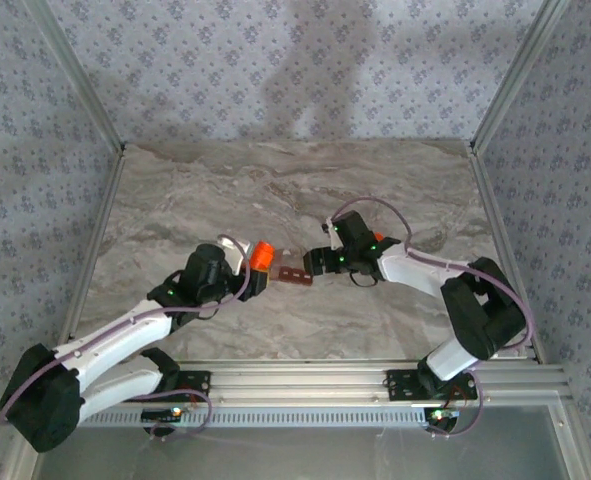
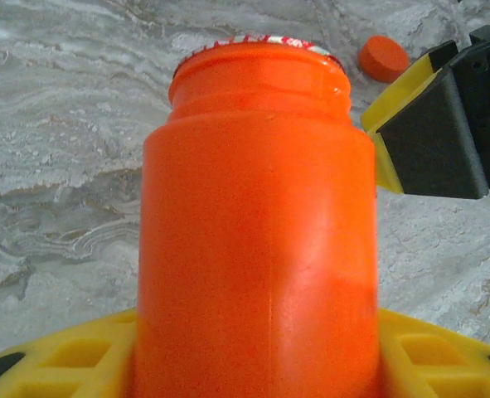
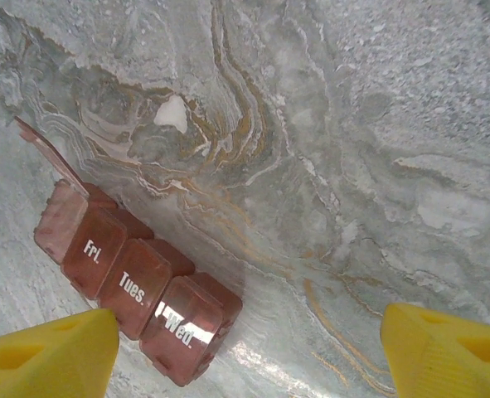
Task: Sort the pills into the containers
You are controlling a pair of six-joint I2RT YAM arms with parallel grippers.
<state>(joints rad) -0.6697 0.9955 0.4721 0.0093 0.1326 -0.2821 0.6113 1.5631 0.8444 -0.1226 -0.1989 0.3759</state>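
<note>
Left side: the left fingers (image 2: 70, 356) are clamped on an orange bottle (image 2: 257, 224), one yellow finger on each side of its base. The bottle's mouth is uncapped and points away from the wrist camera. It blocks the middle of that camera's sight of the table (image 2: 54, 124). An orange cap (image 2: 384, 58) lies on the table beyond the mouth, to the right and apart from the bottle.

Centre: in the top view the bottle (image 1: 262, 256) sits just left of the containers (image 1: 295, 274). The containers rest on the table between the bottle and the right arm's end, close to both. Whether the bottle touches them cannot be told.

Right side: the right fingers (image 3: 50, 352) stand wide apart with nothing gripped. In the right wrist view the containers (image 3: 133, 286) lie flat at lower left, a red-brown strip of four compartments running diagonally. Three closed lids read "Fri.", "Tues." and "Wed.". The far-end lid (image 3: 41, 149) stands open. The "Wed." end lies just beside the finger at the left of that view. The strip is off to that side, with its "Wed." end showing between the fingers. Contents of the compartments cannot be made out.
</note>
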